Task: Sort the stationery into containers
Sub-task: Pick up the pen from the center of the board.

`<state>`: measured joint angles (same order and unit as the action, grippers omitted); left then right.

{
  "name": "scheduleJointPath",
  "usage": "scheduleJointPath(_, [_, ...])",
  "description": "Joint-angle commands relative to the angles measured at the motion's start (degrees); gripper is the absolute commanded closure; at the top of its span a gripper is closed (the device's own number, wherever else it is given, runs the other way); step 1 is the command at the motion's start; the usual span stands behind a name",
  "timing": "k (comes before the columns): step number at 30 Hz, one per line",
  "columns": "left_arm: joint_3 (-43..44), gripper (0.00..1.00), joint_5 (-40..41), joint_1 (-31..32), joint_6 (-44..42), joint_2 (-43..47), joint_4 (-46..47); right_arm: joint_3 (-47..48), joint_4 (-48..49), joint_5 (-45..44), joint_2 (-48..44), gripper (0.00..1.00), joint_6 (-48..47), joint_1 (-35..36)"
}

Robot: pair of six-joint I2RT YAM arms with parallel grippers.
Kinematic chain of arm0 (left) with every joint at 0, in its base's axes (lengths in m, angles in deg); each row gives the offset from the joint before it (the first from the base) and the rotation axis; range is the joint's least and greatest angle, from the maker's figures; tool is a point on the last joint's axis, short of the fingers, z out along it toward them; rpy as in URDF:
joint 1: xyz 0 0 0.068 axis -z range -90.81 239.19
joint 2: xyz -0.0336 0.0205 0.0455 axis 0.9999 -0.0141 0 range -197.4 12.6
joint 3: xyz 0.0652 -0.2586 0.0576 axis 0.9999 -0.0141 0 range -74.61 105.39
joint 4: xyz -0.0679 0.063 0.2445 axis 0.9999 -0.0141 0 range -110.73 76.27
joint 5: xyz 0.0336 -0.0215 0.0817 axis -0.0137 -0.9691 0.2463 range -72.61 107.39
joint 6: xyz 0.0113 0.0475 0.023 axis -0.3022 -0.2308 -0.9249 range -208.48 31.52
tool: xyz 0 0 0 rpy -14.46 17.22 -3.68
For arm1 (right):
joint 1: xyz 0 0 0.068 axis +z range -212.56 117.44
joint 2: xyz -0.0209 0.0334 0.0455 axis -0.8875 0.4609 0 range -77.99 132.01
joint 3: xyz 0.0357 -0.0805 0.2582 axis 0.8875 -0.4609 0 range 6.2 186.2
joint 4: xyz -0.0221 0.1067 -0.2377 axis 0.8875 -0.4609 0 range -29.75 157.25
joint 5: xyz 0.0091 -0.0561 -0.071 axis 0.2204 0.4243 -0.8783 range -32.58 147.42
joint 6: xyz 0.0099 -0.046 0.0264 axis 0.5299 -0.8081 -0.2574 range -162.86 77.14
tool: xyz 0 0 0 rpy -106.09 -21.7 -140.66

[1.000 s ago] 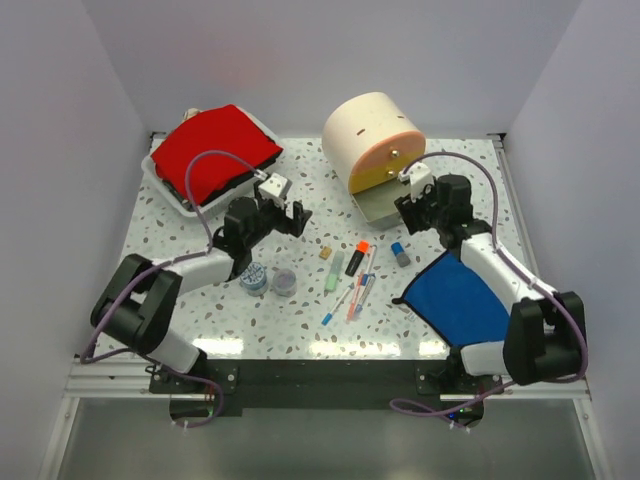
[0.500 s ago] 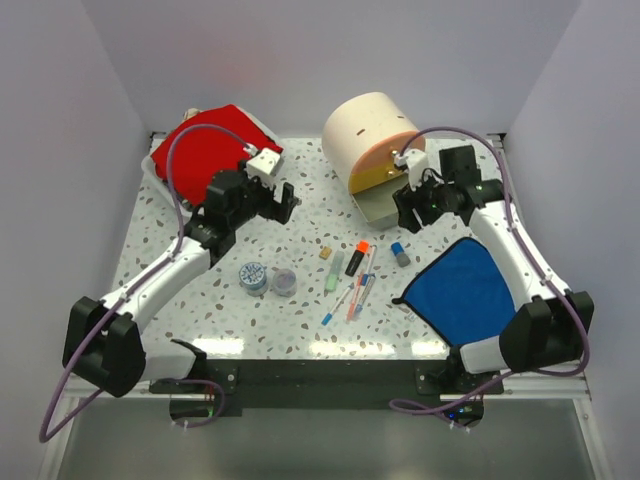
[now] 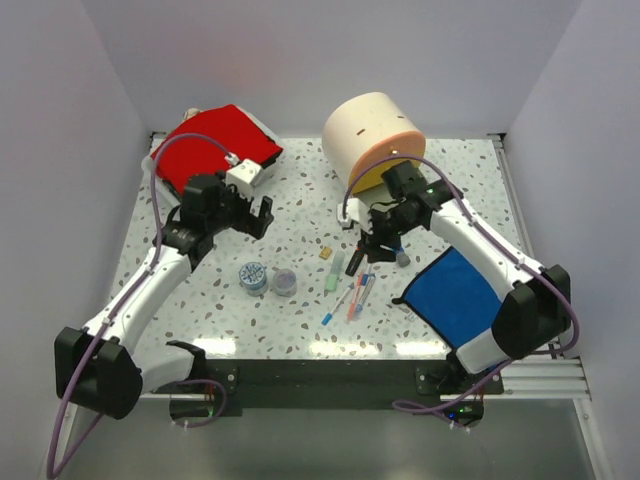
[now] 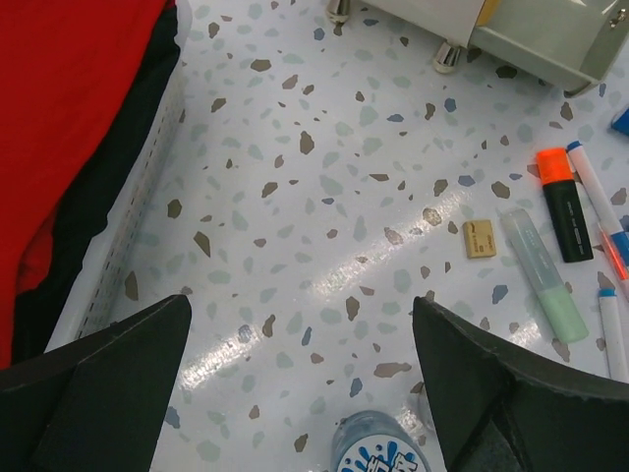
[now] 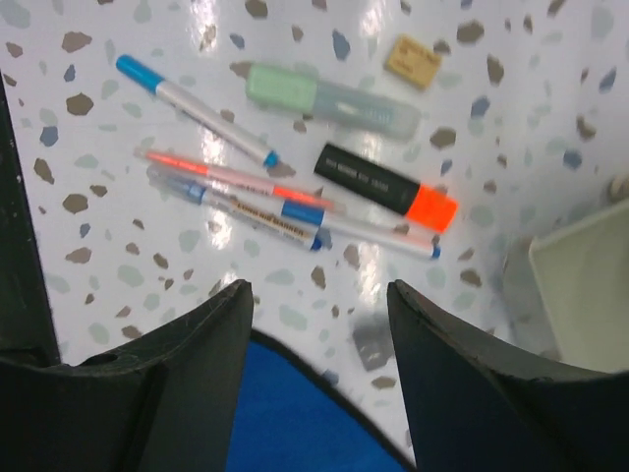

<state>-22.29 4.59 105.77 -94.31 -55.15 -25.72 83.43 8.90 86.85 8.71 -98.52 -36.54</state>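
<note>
The right arm has swung left in front of the cream drum (image 3: 372, 130). Its right gripper (image 5: 319, 295) now hangs over the pen cluster on the table (image 3: 300, 190), jaws apart and empty. The left arm has pulled back toward the red-topped white case (image 3: 215, 145), and the left gripper (image 4: 300, 315) has spread wide, holding nothing. The right arm seems to be setting up a pick. The pale green marker (image 5: 329, 99), orange-black highlighter (image 5: 385, 191), thin pens (image 5: 236, 179), blue-patterned round tub (image 3: 254, 277), clear round tub with purple contents and tan cube (image 5: 413, 61) all lie unsorted on the table.
</note>
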Motion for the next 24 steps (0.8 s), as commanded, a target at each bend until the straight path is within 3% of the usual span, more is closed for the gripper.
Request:
scheduleJointPath(1, [-0.02,0.00,1.45,-1.02,-1.56,3.85,-1.46,-0.59,10.00,-2.88,2.86,0.40,-4.80,6.39])
scheduleJointPath(13, [0.51,0.00,-1.17,-10.07,2.66,4.99,0.12,3.54,6.93,-14.14,16.40,0.36,-28.79,10.19])
scheduleJointPath(24, [2.00,0.00,-2.32,-14.03,2.84,4.11,-0.58,5.74,7.99,-14.93,21.93,0.42,-32.76,10.19])
